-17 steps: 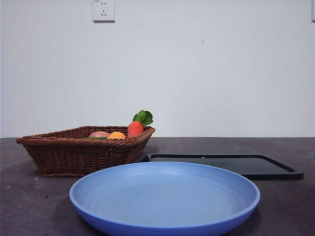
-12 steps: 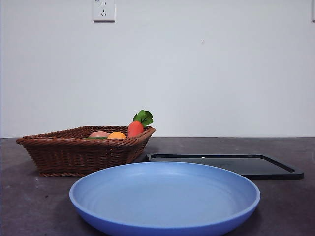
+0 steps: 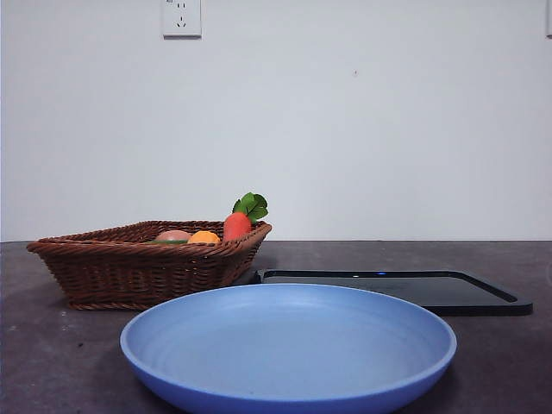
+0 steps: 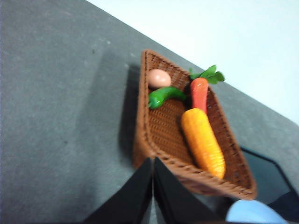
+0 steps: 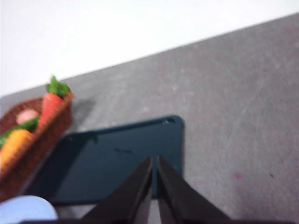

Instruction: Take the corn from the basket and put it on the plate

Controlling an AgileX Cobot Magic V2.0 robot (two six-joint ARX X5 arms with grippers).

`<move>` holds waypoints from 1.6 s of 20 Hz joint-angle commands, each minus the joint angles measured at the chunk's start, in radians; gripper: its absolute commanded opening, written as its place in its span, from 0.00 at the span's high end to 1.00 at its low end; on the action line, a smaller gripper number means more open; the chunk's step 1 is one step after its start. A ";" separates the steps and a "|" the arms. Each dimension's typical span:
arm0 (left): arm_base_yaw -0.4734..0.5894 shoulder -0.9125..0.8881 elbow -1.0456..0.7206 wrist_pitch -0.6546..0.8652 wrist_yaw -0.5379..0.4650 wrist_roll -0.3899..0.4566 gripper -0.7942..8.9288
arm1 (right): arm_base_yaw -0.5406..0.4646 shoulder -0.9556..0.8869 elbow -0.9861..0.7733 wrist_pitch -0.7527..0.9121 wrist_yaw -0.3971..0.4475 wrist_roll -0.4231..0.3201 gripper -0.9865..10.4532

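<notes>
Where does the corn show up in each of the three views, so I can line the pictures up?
Front view: the corn is just an orange hump above the basket rim, at left.
Left wrist view: whole cob lying in the basket, beside the carrot.
Right wrist view: orange blur at the picture's edge, inside the basket.
Shared landmark: the carrot's green leaves.

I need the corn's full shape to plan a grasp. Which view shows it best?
The left wrist view: the corn lies whole inside the basket. The front view shows only its top above the rim; the right wrist view shows a blurred part.
</notes>
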 commanded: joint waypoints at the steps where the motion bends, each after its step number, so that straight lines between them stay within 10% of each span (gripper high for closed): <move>1: 0.001 0.025 0.075 -0.032 0.034 0.010 0.91 | 0.000 0.031 0.076 -0.044 -0.024 0.017 0.91; 7: 0.001 0.151 0.245 -0.167 0.138 0.082 0.91 | 0.001 0.175 0.259 -0.157 -0.119 0.000 0.91; 16: -0.003 0.388 0.507 -0.428 0.274 0.320 0.91 | 0.032 0.444 0.558 -0.455 -0.241 -0.227 0.91; 28: -0.082 0.549 0.636 -0.631 0.308 0.447 0.91 | 0.174 0.660 0.705 -0.725 -0.235 -0.380 0.91; 32: -0.082 0.550 0.636 -0.624 0.307 0.433 0.54 | 0.191 0.678 0.705 -0.720 -0.234 -0.341 0.68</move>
